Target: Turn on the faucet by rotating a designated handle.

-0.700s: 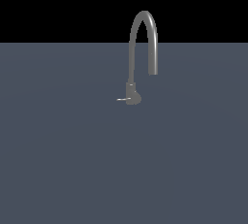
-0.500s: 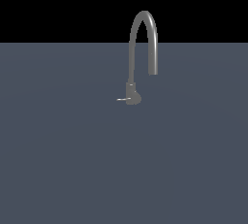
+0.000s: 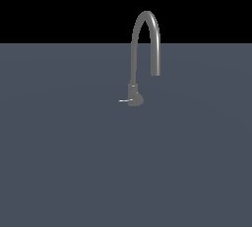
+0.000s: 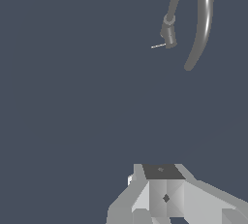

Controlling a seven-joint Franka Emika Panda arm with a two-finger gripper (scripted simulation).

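The grey faucet (image 3: 133, 64) stands upright on the dark floor, its gooseneck spout arching toward the exterior view's right. Its handle (image 3: 124, 101) is a thin light rod jutting from the short base (image 3: 135, 95) toward the exterior view's left. From the wrist, the faucet (image 4: 206, 19) appears from above, with the handle (image 4: 158, 46) sticking out of the base (image 4: 169, 35). My gripper (image 4: 163, 171) shows only in the wrist view, far from the faucet with bare floor between. Its fingers look pressed together with nothing held. The arm is out of the exterior view.
A flat dark blue-grey floor (image 3: 74, 162) spreads all around the faucet, ending at a black background behind it. No other objects show in either view.
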